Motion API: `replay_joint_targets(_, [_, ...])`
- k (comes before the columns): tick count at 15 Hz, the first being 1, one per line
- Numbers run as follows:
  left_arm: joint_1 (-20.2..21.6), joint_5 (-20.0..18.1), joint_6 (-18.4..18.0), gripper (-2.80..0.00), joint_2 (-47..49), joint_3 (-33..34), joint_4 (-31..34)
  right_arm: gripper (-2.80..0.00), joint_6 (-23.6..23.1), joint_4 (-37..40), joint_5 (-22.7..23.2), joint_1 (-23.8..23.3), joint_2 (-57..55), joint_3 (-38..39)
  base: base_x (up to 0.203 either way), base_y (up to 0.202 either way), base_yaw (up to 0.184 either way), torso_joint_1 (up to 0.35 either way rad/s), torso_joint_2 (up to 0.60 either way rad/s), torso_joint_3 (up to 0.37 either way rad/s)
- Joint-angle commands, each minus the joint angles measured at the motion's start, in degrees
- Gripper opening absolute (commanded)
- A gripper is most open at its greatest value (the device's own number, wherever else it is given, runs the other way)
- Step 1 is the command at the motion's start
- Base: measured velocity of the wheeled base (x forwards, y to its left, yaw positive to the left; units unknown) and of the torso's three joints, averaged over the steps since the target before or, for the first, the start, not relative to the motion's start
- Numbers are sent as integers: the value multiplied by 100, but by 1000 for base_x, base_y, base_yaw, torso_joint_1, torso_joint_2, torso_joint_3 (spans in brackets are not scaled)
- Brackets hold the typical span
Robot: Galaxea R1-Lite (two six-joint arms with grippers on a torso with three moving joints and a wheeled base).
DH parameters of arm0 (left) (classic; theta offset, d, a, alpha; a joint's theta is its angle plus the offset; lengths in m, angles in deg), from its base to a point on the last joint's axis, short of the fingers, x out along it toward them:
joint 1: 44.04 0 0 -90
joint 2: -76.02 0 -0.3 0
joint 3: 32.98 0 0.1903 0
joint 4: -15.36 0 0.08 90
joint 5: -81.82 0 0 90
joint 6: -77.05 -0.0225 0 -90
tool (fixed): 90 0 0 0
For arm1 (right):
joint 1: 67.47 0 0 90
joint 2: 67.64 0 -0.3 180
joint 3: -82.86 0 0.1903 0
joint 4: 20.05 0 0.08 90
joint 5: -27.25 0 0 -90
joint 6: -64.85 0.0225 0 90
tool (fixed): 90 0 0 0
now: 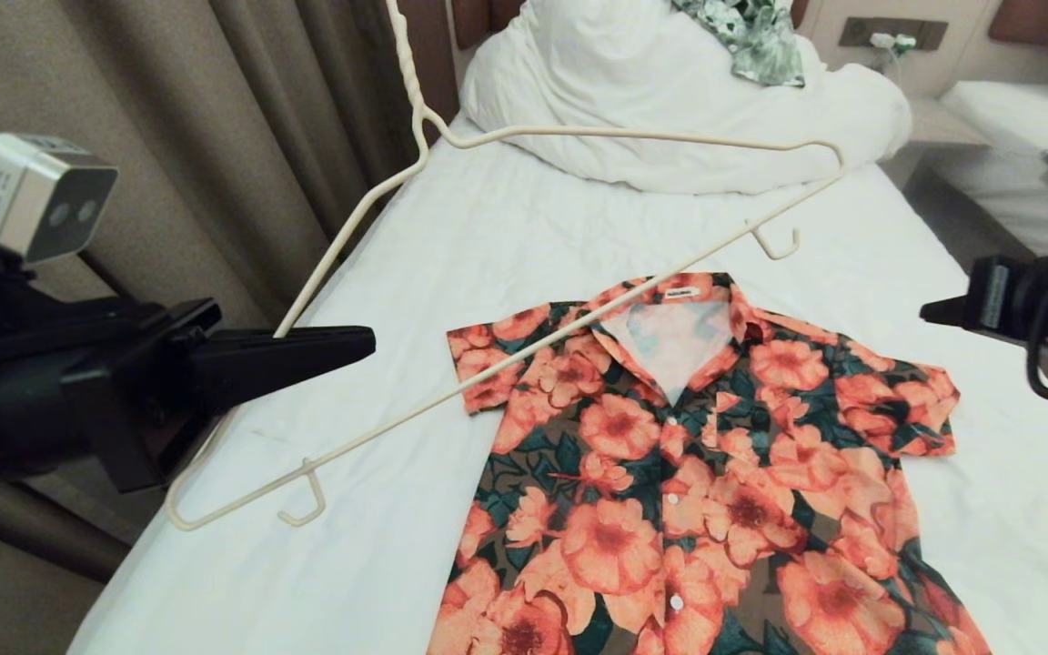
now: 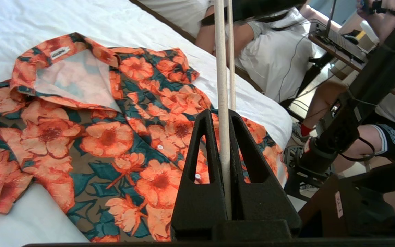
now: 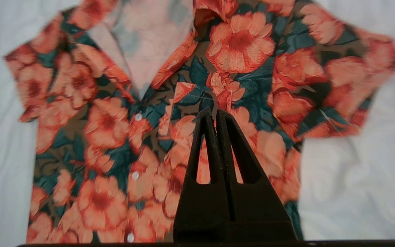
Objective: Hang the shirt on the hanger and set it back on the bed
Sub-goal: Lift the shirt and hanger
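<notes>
The flowered shirt (image 1: 688, 473) lies flat and face up on the bed (image 1: 488, 236), collar open toward the pillow end. The cream-white hanger (image 1: 670, 136) hangs tilted in the air above the sheet. Its long bar crosses over the collar and one sleeve in the head view. At the bed's left edge, my left gripper (image 1: 365, 342) is shut on one sloping arm of the hanger. The wire (image 2: 222, 85) runs straight up between its jaws (image 2: 222, 115). My right gripper (image 1: 929, 312) hovers shut and empty to the right of the shirt in the head view.
A bunched white duvet (image 1: 651, 100) with a green leaf-print garment (image 1: 751, 36) fills the head of the bed. Curtains (image 1: 215, 136) hang close on the left. A second bed (image 1: 1006, 118) stands to the right. People (image 2: 279, 58) sit beyond the bed's far side.
</notes>
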Motion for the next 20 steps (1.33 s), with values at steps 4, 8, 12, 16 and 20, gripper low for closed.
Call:
replay_joint_targets(4, [78, -32, -1, -280, 35, -7, -20, -280, 326, 881, -413, 43, -2597, -1967, 0, 0, 0, 0, 0, 0])
replay_joint_targets(8, [78, -32, -12, -280, 0, 2, -20, -280, 506, 1653, -785, 57, -3730, -3531, 0, 0, 0, 0, 0, 0])
replay_joint_targets(12, [69, -59, -21, -280, -106, 37, -20, 0, 548, 1694, -861, 292, -4475, -4155, 0, 0, 0, 0, 0, 0])
replay_joint_targets(16, [69, -67, -21, -280, -106, 55, -20, 0, 524, 631, -887, 584, -4818, -4196, 0, 0, 0, 0, 0, 0])
replay_joint_targets(20, [69, -59, -21, -280, -81, 55, -23, 0, 452, 16, -888, 658, -4880, -4195, 0, 0, 0, 0, 0, 0])
